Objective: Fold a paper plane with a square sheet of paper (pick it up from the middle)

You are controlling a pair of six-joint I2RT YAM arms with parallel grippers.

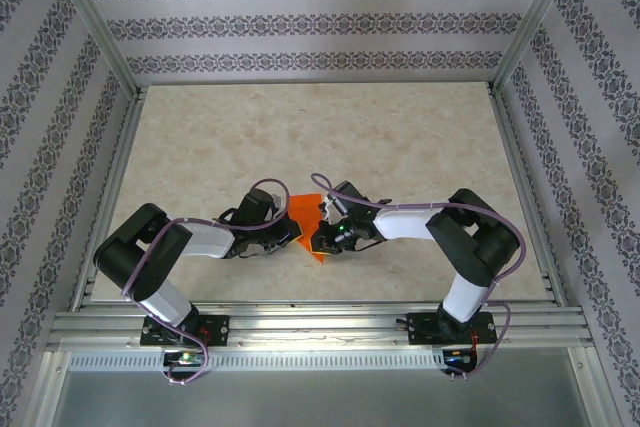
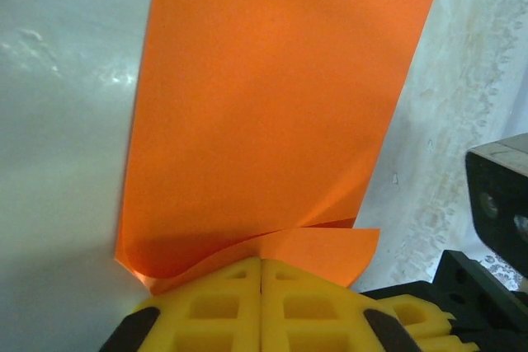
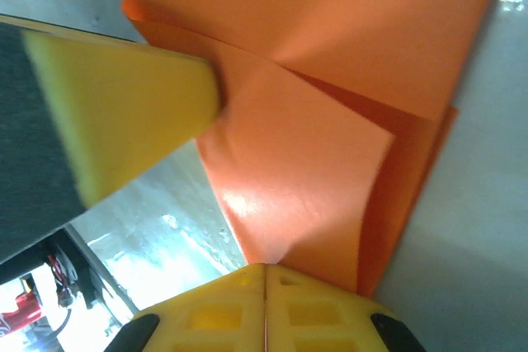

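Left arm (image 1: 190, 239) and right arm (image 1: 410, 224): black joints, white links, purple cables (image 1: 265, 184). Yellow moulded fingers (image 2: 214, 307) tip each tool.

The top external camera hangs above and behind the two black-and-white robot arms (image 1: 415, 224) and looks steeply down on the whole pale marbled counter (image 1: 400, 137). Each wrist camera sits just behind its own yellow-fingered gripper, the left gripper (image 2: 261, 274) and the right gripper (image 3: 266, 274), at the bottom edge, facing forward at very close range. All three views share the bright orange sheet of thin paper (image 1: 308, 212).
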